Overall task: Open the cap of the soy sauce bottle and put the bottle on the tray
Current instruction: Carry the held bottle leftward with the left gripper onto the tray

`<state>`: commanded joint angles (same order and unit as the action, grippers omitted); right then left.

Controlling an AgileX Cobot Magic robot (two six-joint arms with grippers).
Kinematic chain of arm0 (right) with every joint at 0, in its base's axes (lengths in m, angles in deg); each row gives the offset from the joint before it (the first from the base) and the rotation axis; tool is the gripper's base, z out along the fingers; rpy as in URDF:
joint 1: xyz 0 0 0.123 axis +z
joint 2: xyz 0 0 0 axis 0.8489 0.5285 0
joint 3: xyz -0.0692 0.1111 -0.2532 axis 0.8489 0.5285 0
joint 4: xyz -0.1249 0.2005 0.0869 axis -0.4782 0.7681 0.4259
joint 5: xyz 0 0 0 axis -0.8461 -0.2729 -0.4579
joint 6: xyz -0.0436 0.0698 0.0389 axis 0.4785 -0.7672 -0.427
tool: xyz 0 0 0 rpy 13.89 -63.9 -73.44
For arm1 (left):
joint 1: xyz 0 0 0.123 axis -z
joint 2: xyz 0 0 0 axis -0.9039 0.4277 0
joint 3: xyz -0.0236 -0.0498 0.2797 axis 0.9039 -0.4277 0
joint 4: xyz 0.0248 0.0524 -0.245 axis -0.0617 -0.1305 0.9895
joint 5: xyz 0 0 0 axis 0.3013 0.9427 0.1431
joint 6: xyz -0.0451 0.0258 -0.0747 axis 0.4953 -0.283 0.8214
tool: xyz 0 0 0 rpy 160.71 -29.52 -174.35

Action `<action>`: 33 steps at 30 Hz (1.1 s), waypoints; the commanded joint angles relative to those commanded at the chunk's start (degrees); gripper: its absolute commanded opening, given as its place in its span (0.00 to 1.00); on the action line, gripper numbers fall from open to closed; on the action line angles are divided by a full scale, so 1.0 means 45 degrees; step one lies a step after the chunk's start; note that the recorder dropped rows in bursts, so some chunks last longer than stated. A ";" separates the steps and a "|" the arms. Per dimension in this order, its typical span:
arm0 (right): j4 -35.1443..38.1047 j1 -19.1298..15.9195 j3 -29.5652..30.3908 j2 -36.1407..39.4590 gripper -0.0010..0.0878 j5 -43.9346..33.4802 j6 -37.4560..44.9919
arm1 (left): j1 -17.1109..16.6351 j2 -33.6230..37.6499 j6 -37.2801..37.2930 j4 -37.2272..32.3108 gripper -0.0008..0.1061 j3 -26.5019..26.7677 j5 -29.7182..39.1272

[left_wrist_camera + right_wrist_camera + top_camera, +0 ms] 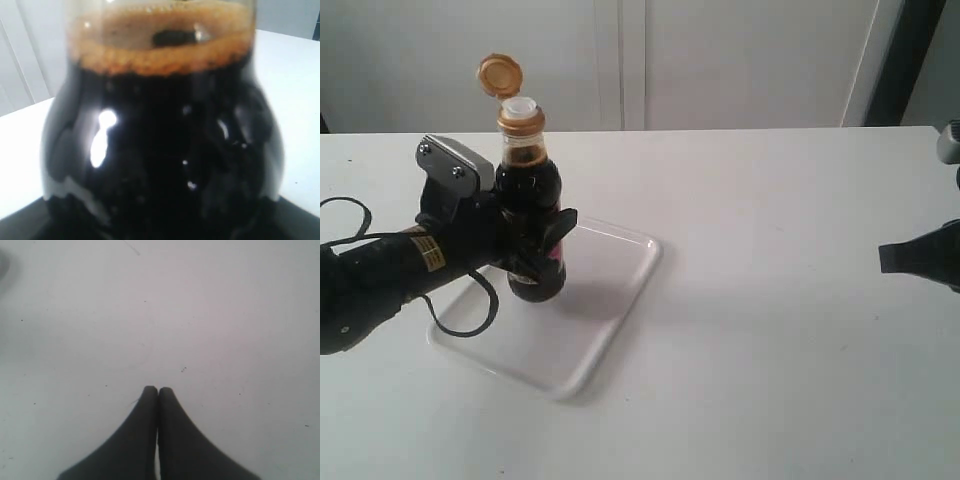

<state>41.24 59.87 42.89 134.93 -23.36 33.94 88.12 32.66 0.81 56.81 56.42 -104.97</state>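
Orange-brown plastic marks the small round flip-top cap [500, 75], and you can see it swung up and back on its hinge, clear of the white spout [519, 104] and the matching collar [520, 122] below it. The small clear glass soy sauce bottle [528, 188] of dark brown-black liquid stands upright over the left part of the shallow rectangular white plastic tray [612, 282], which has rounded corners. From the exterior view you cannot tell whether its base rests on the tray floor or sits just above it.

Your left gripper [536, 252] has its black fingers closed round the bottle's lower body, partly covering the pink label [557, 262]. In the left wrist view the bottle [165, 150] fills the picture, with foam-edged liquid up at the neck.

Your right gripper [895, 257] sits well apart at the right edge, over the bare white table [770, 350]. Its two dark fingertips are pressed together with nothing between them – the right wrist view shows this plainly [158, 391]
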 joint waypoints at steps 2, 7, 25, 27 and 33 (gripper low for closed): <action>0.0000 0.0000 0.0000 0.0000 0.01 0.0051 0.0000 | 0.0000 0.0195 0.0065 0.0000 0.01 0.0232 0.0000; 0.0000 0.0000 0.0000 0.0000 0.01 0.0051 0.0000 | 0.0000 0.0464 0.0399 -0.0033 0.01 0.0666 0.0000; 0.0000 0.0000 0.0000 0.0000 0.01 0.0102 0.0000 | 0.0000 0.1081 0.1205 -0.0650 0.31 0.0887 0.0000; 0.0000 0.0000 0.0000 0.0000 0.01 0.0102 0.0000 | 0.0000 0.1081 0.1283 -0.0753 0.50 0.0887 0.0000; 0.0000 0.0000 0.0000 0.0000 0.01 0.0071 0.0000 | 0.0000 0.1081 0.1905 -0.0801 0.96 0.0887 0.0000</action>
<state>41.24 59.87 42.89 134.93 -23.05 33.94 88.12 37.52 9.38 53.21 60.41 -104.97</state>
